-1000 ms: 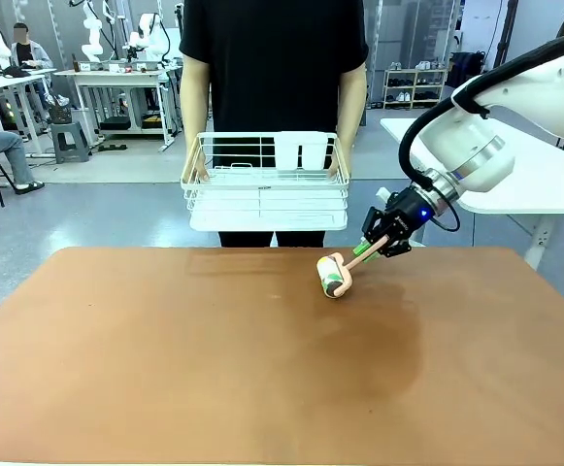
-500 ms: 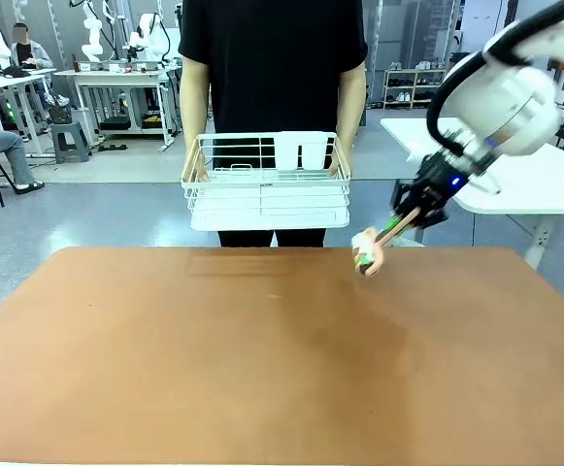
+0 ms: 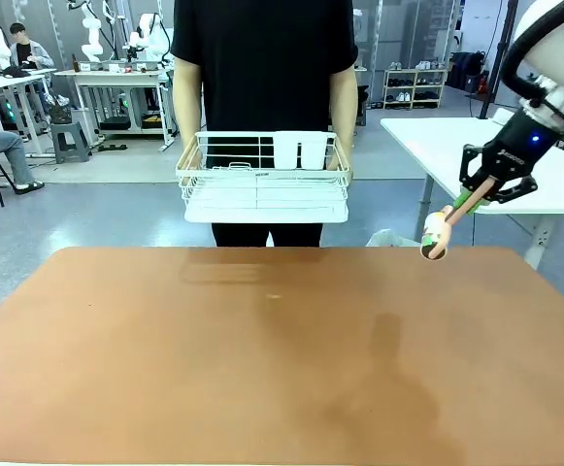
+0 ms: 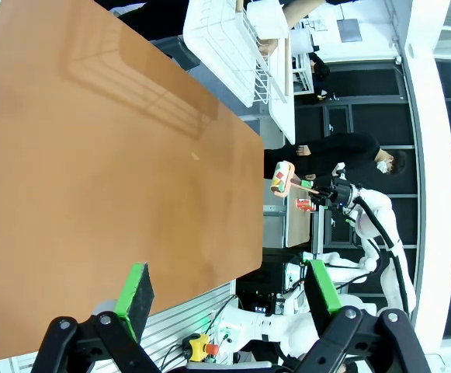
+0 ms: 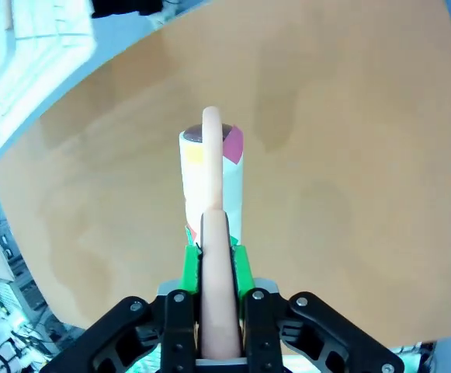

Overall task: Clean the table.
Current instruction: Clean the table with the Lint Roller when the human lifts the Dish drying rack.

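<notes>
Front view, table [image 3: 165, 369]: matte terracotta top with rounded corners, spanning the whole near field; bare across its width
Surface marks: faint darker patch [image 3: 390, 354] right of centre; tiny pale speck [image 3: 274, 296] toward the far edge
Right hand [image 3: 478, 199]: raised over the table's far right corner; clamped on the pink handle of a lint roller [image 3: 435, 236]; green pads [image 5: 190, 264] pressed against the handle on both sides
Lint roller, right wrist view [image 5: 213, 175]: white roll with coloured patches, held in the air off the surface, head pointing down toward the tabletop
Left hand [image 4: 229, 287]: spread wide, nothing between the pads; high above the table's near side
Person [image 3: 262, 58]: black shirt, standing at the far side, gripping a white wire rack [image 3: 262, 184] by both ends, above the far edge
Room: grey floor [image 3: 116, 209]; white-topped table [image 3: 437, 136] behind right; benches [image 3: 116, 83] and seated people far left
</notes>
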### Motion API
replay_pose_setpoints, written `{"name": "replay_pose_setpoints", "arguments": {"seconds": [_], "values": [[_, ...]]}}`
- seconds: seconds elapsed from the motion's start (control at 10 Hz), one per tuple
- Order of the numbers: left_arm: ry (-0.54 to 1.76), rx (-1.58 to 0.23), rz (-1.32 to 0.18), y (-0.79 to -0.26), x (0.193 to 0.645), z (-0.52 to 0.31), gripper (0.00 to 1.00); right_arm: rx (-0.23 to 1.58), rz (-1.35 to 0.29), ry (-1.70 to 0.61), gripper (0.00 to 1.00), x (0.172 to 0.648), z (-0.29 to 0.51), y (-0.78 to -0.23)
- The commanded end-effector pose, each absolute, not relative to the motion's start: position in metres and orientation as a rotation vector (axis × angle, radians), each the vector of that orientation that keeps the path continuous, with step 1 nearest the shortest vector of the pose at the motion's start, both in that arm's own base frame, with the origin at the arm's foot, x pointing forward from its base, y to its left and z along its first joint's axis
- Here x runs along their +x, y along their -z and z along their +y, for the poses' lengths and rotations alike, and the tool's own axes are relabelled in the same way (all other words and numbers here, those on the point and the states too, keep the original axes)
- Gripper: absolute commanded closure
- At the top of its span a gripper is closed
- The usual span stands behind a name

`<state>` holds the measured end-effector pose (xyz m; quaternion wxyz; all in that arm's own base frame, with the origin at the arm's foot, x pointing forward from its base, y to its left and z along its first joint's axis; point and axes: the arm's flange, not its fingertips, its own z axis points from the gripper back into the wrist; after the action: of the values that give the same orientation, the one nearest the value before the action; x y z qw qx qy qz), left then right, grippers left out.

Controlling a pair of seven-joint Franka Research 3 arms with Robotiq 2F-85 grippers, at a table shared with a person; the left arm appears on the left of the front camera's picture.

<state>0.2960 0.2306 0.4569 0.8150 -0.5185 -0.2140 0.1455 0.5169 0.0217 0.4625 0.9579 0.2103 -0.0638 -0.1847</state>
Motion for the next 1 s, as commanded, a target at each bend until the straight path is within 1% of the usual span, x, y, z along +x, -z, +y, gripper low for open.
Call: {"name": "replay_pose_setpoints", "arguments": {"seconds": [0.0,0.1,0.3,0.5,0.6,0.9], "values": [[-0.29,-1.125,-0.478,-0.46,0.295,0.232,0.0,0.49,-0.03,0.496,0.79,0.497,0.022,-0.477],[-0.29,-1.125,-0.478,-0.46,0.295,0.232,0.0,0.405,-0.048,0.543,0.79,0.485,0.018,-0.481],[-0.29,-1.125,-0.478,-0.46,0.295,0.232,0.0,0.351,-0.069,0.547,0.79,0.469,0.019,-0.483],[-0.29,-1.125,-0.478,-0.46,0.295,0.232,0.0,0.345,-0.093,0.527,0.79,0.463,0.019,-0.487],[-0.29,-1.125,-0.478,-0.46,0.295,0.232,0.0,0.388,-0.064,0.524,0.79,0.475,0.012,-0.483],[-0.29,-1.125,-0.478,-0.46,0.295,0.232,0.0,0.388,-0.064,0.524,0.79,0.475,0.012,-0.483]]}}
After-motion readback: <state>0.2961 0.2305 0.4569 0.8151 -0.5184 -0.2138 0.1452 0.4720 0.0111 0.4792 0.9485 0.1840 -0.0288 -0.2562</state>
